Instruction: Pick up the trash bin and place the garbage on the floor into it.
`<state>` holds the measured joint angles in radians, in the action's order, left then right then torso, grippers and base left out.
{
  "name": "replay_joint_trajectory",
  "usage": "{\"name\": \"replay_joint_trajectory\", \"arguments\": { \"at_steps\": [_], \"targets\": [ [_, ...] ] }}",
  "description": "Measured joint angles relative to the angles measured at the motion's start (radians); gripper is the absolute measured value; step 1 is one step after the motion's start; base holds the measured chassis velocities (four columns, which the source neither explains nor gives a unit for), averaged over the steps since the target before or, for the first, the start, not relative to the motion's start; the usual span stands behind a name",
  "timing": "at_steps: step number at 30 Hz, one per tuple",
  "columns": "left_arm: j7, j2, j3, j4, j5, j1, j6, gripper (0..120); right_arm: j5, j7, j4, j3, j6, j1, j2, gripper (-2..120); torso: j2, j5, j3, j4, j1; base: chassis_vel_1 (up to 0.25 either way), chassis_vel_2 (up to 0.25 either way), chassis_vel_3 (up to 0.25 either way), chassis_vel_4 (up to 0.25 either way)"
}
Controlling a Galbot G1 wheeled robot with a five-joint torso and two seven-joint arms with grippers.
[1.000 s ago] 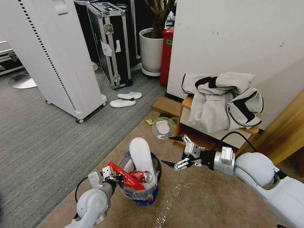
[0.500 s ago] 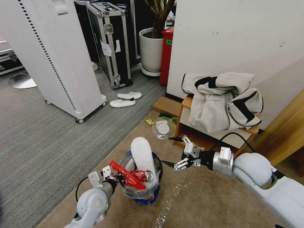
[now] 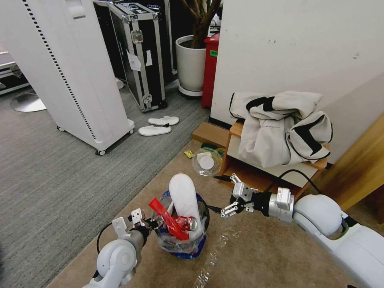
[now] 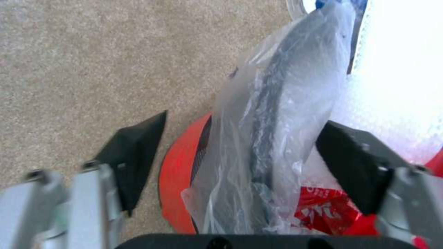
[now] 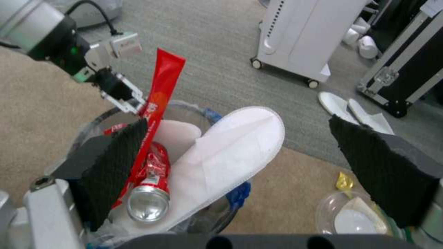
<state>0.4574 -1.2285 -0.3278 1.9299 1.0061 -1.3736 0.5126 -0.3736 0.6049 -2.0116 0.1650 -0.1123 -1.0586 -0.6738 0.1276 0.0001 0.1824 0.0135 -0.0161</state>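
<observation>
From my head camera, the trash bin (image 3: pixel 182 236) sits on the beige carpet (image 3: pixel 256 256) just ahead of me, stuffed with a white slipper (image 3: pixel 185 197), a red wrapper (image 3: pixel 167 218) and a crushed red can (image 3: pixel 185 223). My left gripper (image 3: pixel 141 225) is at its left rim, and my right gripper (image 3: pixel 228 198) hovers spread and empty just beside the right rim. A clear lidded cup (image 3: pixel 206 162) and a small yellow scrap (image 3: pixel 189 153) lie on the carpet beyond. In my left wrist view the pads (image 4: pixel 136 152) straddle the bin's rim and bag liner (image 4: pixel 272 138) with a gap either side; I think they grip nothing yet, though the view is cramped. My right wrist view shows wide fingers (image 5: pixel 115 166) above the bin. I judge the bin light and stiff, its liner slippery, so I'd pinch rim and liner together; the cup looks thin and crushable.
</observation>
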Motion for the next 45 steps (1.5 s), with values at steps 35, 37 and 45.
{"name": "replay_joint_trajectory", "arguments": {
  "at_steps": [35,37,45],
  "targets": [
    [-0.038,0.031,-0.036,0.092,-0.019,-0.055,-0.01,100,0.012,0.003,-0.006,0.031,0.001,-0.031,-0.008,100,0.0,-0.0001,0.0,0.0,0.0,0.0,0.0,0.0,0.0],
    [-0.039,0.037,-0.041,0.103,-0.023,-0.061,-0.009,100,0.004,0.002,-0.01,0.038,0.0,-0.036,-0.007,100,0.0,-0.0001,0.0,0.0001,0.0,0.0,0.0,0.0,0.0],
    [-0.034,0.063,-0.069,0.172,-0.02,-0.091,0.001,100,-0.018,-0.01,-0.041,0.089,0.0,-0.07,0.006,100,0.0,-0.0001,0.0,0.0,0.0,0.0,0.0,0.0,0.0]
  ]
}}
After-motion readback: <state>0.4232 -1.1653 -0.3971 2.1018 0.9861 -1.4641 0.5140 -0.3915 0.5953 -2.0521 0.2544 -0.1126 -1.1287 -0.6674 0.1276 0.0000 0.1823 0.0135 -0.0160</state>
